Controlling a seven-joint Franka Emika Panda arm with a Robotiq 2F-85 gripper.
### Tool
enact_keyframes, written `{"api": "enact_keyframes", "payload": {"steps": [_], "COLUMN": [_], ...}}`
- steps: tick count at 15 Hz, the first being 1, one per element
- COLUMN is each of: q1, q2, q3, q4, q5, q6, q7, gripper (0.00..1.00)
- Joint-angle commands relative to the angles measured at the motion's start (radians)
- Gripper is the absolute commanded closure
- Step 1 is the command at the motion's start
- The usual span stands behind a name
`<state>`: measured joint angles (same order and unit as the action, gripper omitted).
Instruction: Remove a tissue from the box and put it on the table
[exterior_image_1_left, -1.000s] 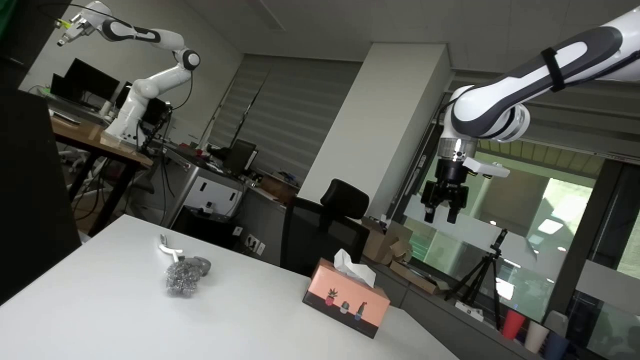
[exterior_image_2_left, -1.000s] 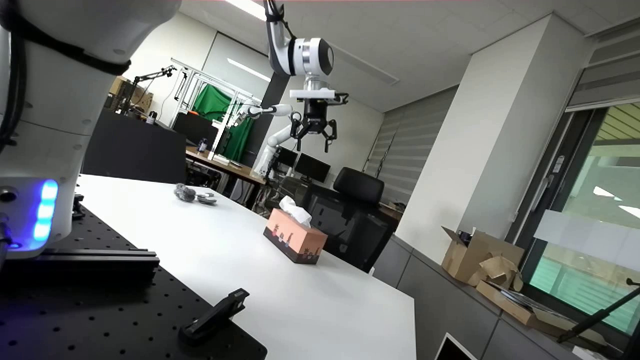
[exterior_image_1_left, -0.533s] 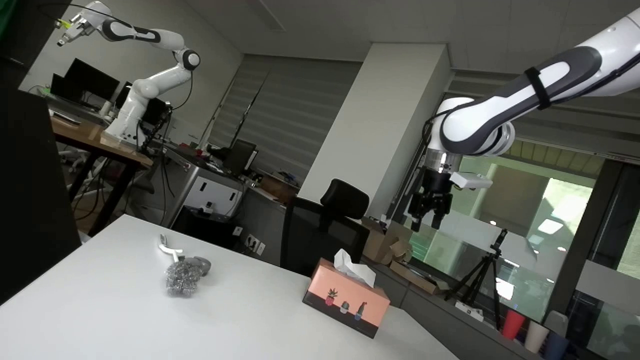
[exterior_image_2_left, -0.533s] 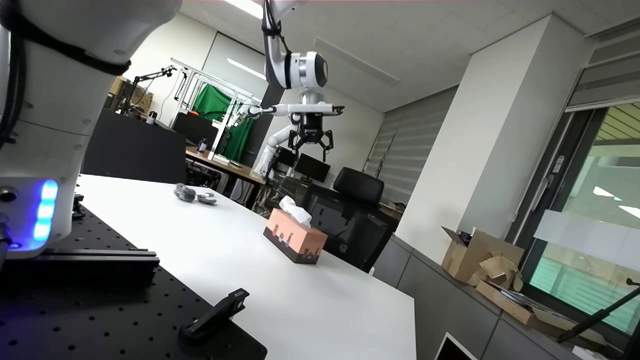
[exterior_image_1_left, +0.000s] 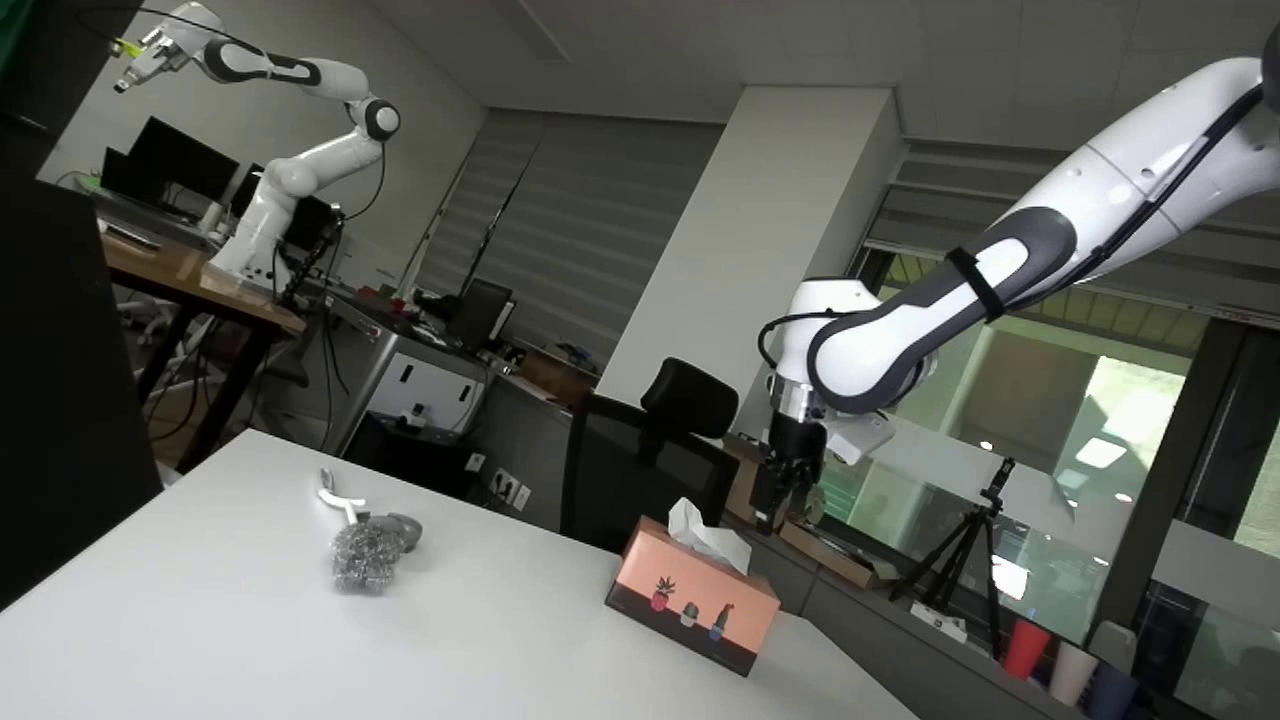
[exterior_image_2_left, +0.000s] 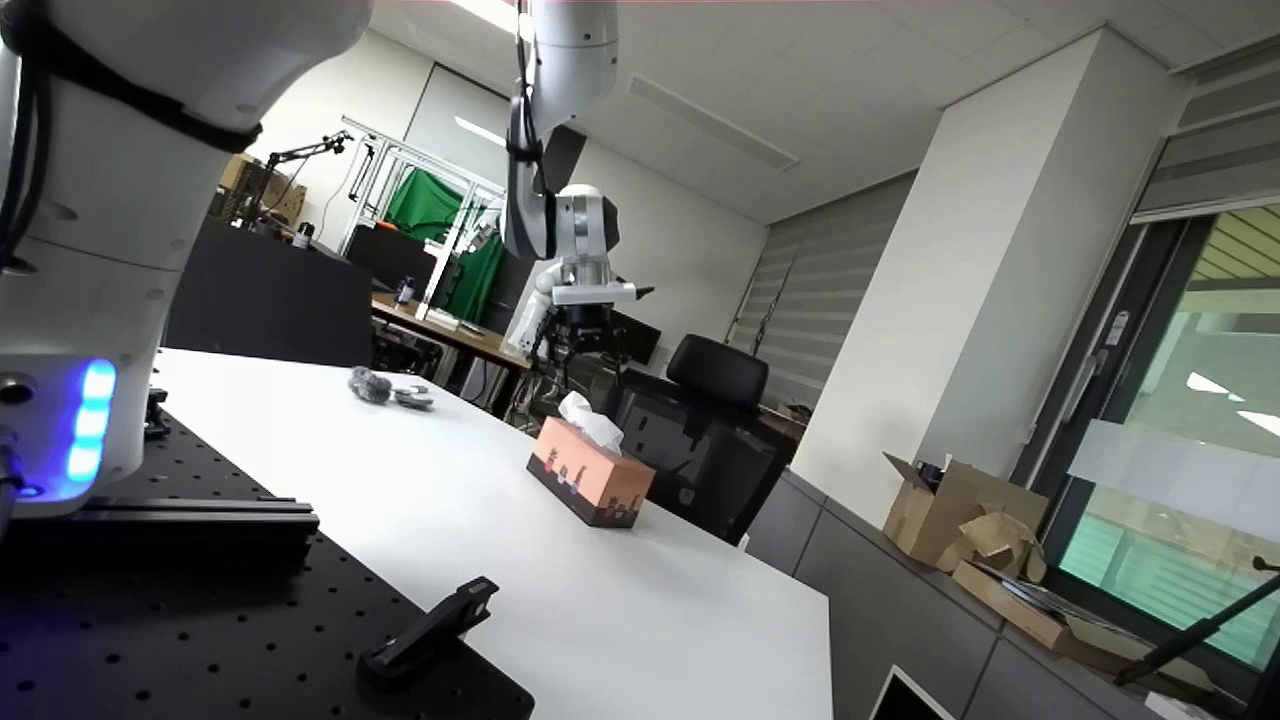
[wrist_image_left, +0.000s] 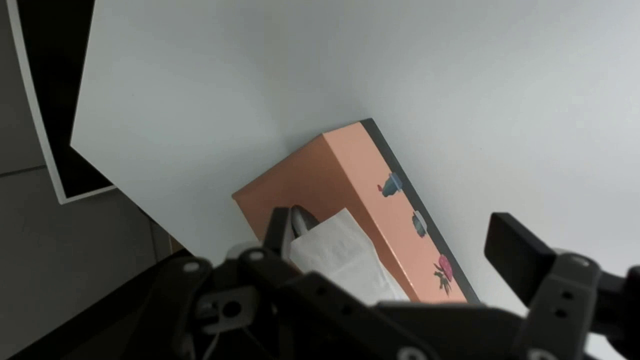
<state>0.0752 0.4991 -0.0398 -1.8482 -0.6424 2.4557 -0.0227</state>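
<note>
The wrist view shows us the tissue (wrist_image_left: 345, 260) beneath the gripper (wrist_image_left: 392, 230), its end sticking out of the box (wrist_image_left: 345, 185), presumably for easy pinching. The jaws stand wide apart and grip nothing, so as to straddle it, we judge. Also under the gripper, the white table (wrist_image_left: 240, 75) bears the box. In an exterior view, a chair (exterior_image_1_left: 640, 470) stands near the gripper, a second arm (exterior_image_1_left: 297, 177) well apart.
</note>
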Motion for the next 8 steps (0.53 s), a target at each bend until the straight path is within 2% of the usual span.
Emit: {"api": "enact_keyframes", "payload": {"steps": [1, 5, 8], "q1": [0.059, 0.118, 0.162], "q2": [0.094, 0.157, 0.184], "q3": [-0.052, -0.101, -0.148], "q4": [0.076, 0.109, 0.121], "q5": [-0.093, -0.203, -0.314], "q6": [0.052, 0.126, 0.183], "q7": [0.065, 0.151, 0.273], "gripper": [0.00, 0.00, 0.00]}}
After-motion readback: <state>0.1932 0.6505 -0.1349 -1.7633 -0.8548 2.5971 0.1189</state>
